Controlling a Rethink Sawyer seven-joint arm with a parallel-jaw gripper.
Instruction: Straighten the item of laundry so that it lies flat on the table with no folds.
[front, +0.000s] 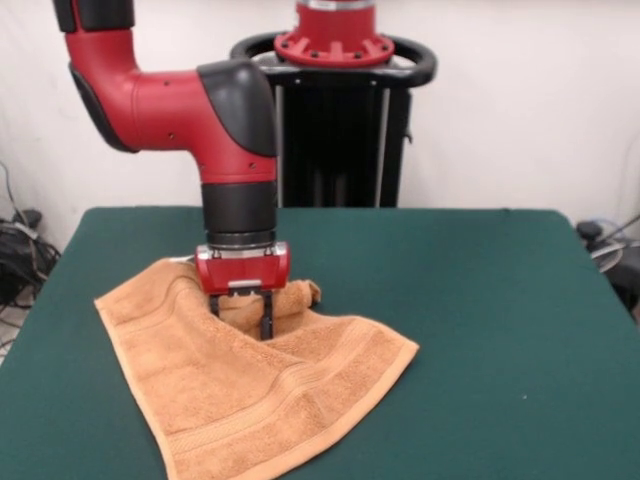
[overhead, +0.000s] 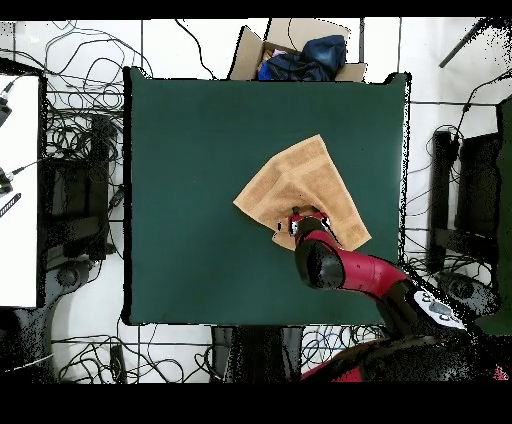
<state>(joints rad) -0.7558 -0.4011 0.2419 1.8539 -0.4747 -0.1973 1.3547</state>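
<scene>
My gripper (front: 241, 318) is down on the towel (front: 250, 385), fingers slightly apart, pinching a bunched fold. Towel lies rumpled on the green table (front: 480, 300). A cardboard box (overhead: 262, 50) holding dark blue cloth (overhead: 305, 55) sits beyond the table's far edge.

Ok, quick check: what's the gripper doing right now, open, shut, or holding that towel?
Gripper: down on the bunched far part of the orange-tan terry towel, its two dark fingers standing apart; whether they pinch any cloth cannot be told.
</scene>
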